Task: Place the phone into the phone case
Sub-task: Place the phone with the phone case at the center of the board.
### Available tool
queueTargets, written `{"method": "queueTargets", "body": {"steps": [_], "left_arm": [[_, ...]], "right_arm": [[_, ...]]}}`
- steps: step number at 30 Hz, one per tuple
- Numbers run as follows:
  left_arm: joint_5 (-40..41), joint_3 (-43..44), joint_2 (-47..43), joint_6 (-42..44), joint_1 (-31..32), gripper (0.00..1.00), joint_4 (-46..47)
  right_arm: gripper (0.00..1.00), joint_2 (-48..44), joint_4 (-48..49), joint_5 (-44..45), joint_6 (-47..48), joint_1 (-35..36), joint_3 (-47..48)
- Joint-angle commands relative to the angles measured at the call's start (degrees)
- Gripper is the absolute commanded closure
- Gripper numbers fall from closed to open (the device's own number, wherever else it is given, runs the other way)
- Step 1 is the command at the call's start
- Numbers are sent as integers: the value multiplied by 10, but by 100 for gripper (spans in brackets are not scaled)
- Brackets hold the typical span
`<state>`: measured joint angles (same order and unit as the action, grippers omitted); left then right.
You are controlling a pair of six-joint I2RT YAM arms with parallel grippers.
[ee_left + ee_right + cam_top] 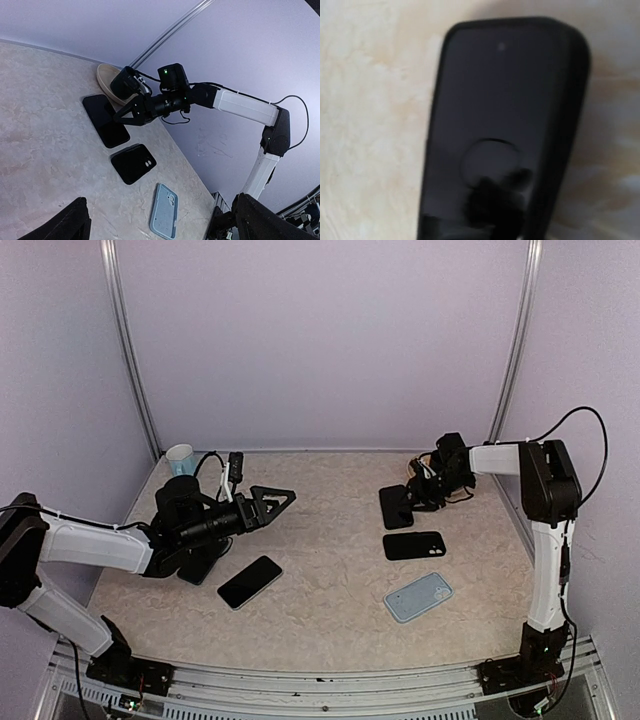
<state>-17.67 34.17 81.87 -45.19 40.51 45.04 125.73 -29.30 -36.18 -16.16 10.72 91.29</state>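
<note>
- Top view: left gripper (275, 502) spread wide, empty; phone (250, 581) flat on worktop (330, 540), just nearward of it; right gripper (415, 492) low over black slab (397, 506), clenched or released cannot tell
- Left wrist: light blue case (165, 210) well ahead of gripper
- Right wrist: blurred slab directly beneath
- Phone likely stiff, slick, thin: pinch across long edges

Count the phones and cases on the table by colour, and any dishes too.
Black phones or cases: 4
Light blue case: 1
Cup: 1
Bowl: 1
Total: 7
</note>
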Motion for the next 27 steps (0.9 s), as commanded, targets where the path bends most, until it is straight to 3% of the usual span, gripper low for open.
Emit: {"method": "queueTargets", "body": {"steps": [1,15,27], "left_arm": [[4,-6,-2,0,-3,1,14],[14,0,-14,13,-1,1,-20],[25,9,-15,33,4,1,-53]], "right_arm": [[51,-8,-11,35,9,-8,14],[37,-79,-19,98,17,-8,-26],[35,-237,44,145,-19,-3,-215]]}}
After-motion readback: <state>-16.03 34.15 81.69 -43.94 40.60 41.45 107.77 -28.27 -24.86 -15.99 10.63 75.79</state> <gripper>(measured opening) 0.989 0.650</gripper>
